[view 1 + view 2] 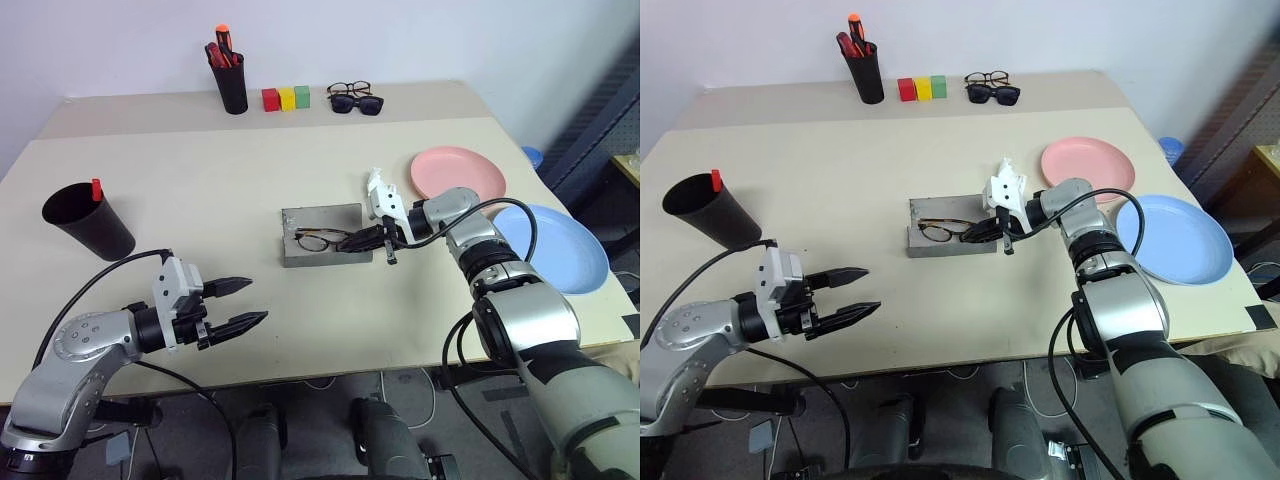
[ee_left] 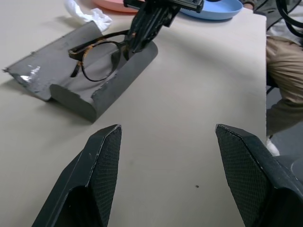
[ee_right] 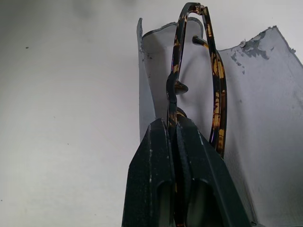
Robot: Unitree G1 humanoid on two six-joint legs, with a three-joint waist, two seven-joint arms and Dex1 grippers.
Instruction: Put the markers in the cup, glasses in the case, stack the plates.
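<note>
- Glasses lie over the open grey case; my right gripper is clamped on the frame at its right end, so I can steer them into the trough.
- Whether they are fully seated, I can't quite tell.
- My left gripper waits near the table's front edge, fingers apart, holding nothing.
</note>
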